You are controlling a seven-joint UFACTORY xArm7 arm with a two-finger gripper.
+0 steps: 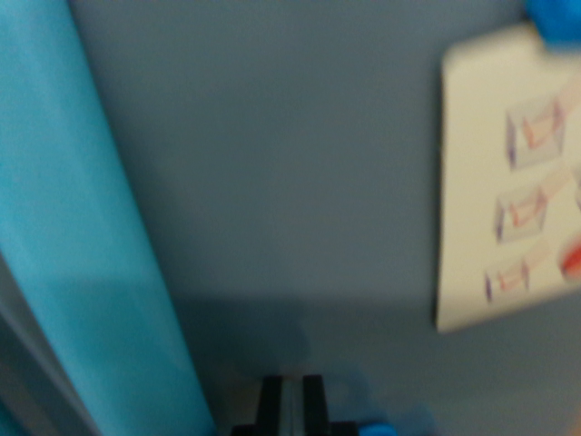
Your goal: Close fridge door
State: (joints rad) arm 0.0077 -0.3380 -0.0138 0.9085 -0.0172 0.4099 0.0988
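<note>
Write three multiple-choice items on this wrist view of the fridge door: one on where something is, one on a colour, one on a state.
1. Where is the paper sheet on the door panel?
A. the wrist view's right
B. the wrist view's left
C. bottom centre

2. What colour is the broad strip along the wrist view's left?
A. red
B. bright blue
C. white

3. How do the gripper fingers stand?
A. spread wide apart
B. clamped on a handle
C. close together, nothing between them

Answers: 1 A, the sheet lies by the right edge. 2 B, the strip is plainly bright blue. 3 C, the two dark fingers stand side by side at the bottom, holding nothing.
</note>
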